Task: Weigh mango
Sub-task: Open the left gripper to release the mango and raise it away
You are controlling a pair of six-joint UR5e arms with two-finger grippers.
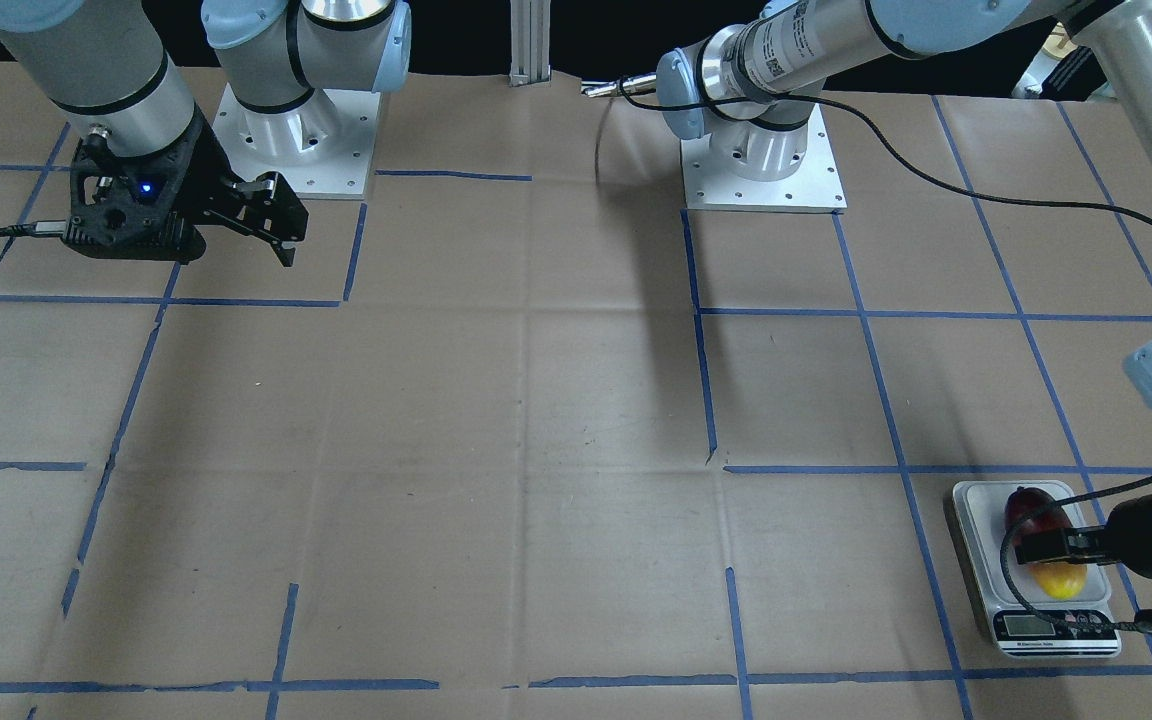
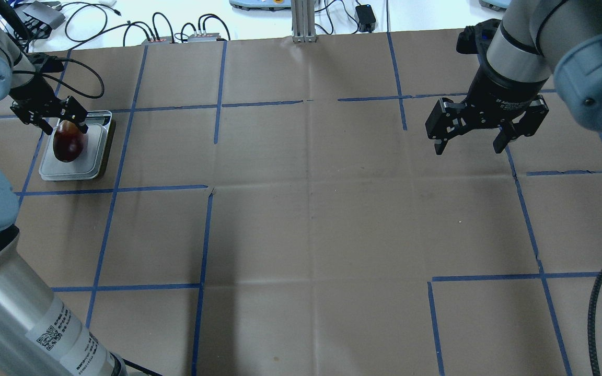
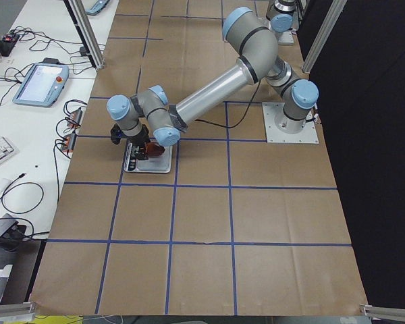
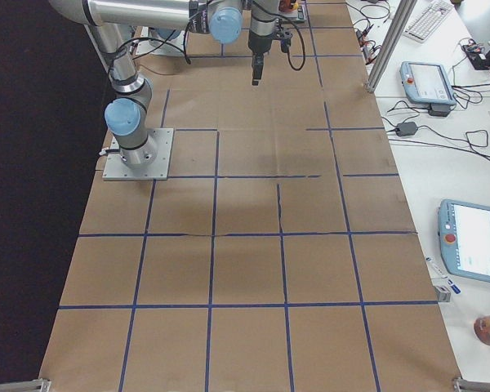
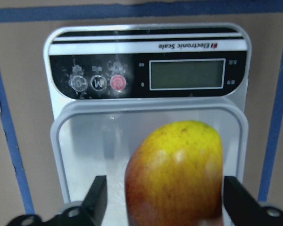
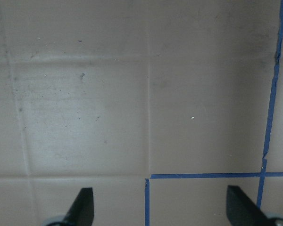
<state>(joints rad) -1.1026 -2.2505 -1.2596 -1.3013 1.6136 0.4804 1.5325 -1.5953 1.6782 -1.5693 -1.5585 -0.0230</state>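
Note:
The mango (image 5: 177,174), dark red at one end and yellow at the other, lies on the white platform of the digital scale (image 5: 85,150). It also shows in the front view (image 1: 1058,580) and the overhead view (image 2: 67,146). My left gripper (image 5: 166,202) is open, its fingers (image 5: 96,200) straddling the mango's yellow end; on the right side no clear gap shows. The scale's display is blank. My right gripper (image 2: 468,150) is open and empty, hanging above bare table far from the scale (image 2: 79,169).
Brown paper with blue tape grid lines covers the table (image 2: 311,209). The scale sits left of the table's middle, close to the far edge. Cables and controller boxes (image 2: 186,36) lie beyond the far edge. Both arm bases (image 1: 296,150) stand on metal plates.

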